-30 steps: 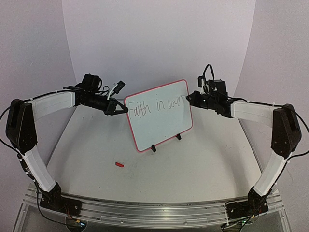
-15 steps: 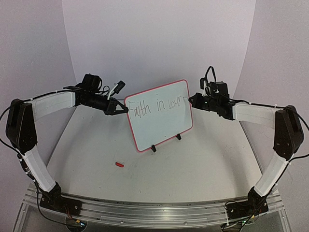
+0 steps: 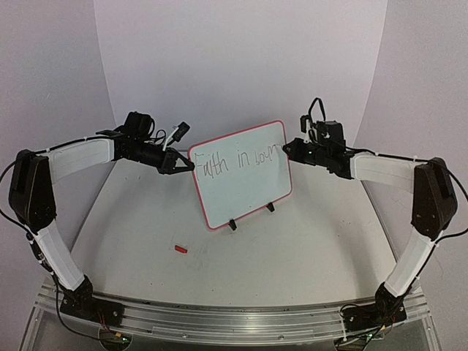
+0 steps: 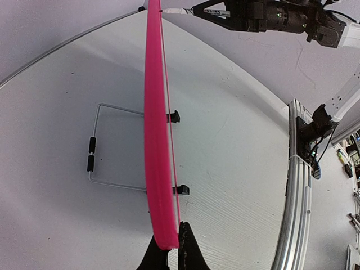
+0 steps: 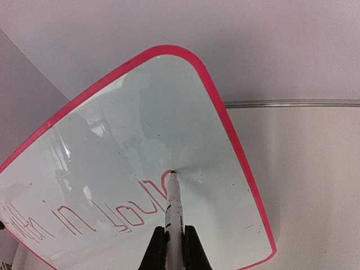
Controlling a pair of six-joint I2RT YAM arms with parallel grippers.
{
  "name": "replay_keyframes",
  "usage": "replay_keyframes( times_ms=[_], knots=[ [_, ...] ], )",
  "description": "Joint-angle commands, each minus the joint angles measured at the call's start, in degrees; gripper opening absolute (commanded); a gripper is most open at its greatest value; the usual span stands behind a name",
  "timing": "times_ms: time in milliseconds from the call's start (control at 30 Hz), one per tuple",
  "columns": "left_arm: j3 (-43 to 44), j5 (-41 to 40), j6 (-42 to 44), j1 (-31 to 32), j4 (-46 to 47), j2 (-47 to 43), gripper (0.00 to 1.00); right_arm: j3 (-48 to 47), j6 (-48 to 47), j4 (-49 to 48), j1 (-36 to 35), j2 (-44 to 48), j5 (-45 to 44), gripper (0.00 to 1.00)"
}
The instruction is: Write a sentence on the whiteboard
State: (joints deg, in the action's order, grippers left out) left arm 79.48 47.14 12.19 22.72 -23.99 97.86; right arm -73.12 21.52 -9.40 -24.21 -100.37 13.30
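A small red cap lies on the worktop in front of the board's lower left corner, apart from it. Behind the board a wire stand runs back from its two black clip feet, and a pale curved wall rises beyond. In front of the board the worktop spreads wide down to the metal rail.

The left pincer is closed tight on the board's left rim. The right pincer is clamped on a marker. Its tip touches the board near the upper right corner, at the end of the sentence, which reads "Faith in" and then possibly "you"
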Motion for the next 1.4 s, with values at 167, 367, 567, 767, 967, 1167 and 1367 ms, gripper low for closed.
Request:
replay_keyframes(
  times_ms=[167, 367, 567, 767, 967, 1167, 1367],
  knots=[
    [0.3, -0.9, 2.7, 1.7, -4.2, 0.6, 0.00, -0.9, -0.7, -0.1, -0.2, -0.6, 2.2, 0.00],
    [0.3, -0.8, 2.7, 1.8, -4.3, 0.5, 0.00, 0.5, -1.0, 0.6, -0.3, -0.1, 2.6, 0.00],
    [0.3, -0.9, 2.6, 1.8, -4.2, 0.4, 0.00, 2.1, -0.9, 1.4, -0.3, 1.0, 0.3, 0.00],
    [0.3, -0.9, 2.7, 1.9, -4.3, 0.3, 0.00, 2.2, -0.9, 2.2, -0.3, 1.1, -1.2, 0.00],
    [0.3, -0.9, 2.7, 1.9, -4.3, 0.3, 0.00, 1.7, -1.3, 3.4, -0.3, 0.4, -0.3, 0.00],
    [0.3, -0.8, 2.6, 2.0, -4.3, 0.2, 0.00, 2.3, -2.0, 3.9, -0.3, 0.8, 1.3, 0.00],
    [0.3, -0.8, 2.6, 2.2, -4.3, 0.2, 0.00, 2.2, -3.0, 3.9, -0.2, 1.6, 3.6, 0.00]
  ],
)
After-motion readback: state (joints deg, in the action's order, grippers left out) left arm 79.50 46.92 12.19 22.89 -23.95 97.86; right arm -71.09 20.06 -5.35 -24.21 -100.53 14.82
